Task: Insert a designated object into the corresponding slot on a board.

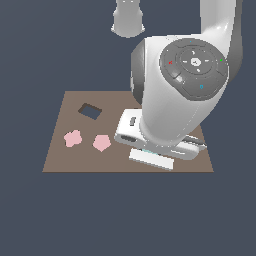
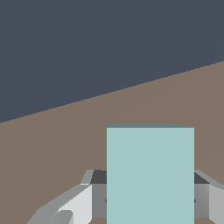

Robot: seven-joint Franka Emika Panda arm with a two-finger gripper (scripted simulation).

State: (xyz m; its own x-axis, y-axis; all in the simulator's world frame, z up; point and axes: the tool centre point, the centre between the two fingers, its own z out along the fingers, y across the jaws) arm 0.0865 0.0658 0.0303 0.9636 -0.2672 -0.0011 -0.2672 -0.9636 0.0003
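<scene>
Fingers (image 2: 98, 194) seemingly clamped on teal block (image 2: 150, 175) | board (image 1: 60, 150) edge near | slot (image 1: 90, 111) well apart

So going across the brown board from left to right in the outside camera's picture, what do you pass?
On the board, by the exterior view's left to right: pink blob shape, dark slot, pink pentagon, then the light teal block under the robot's arm.
</scene>
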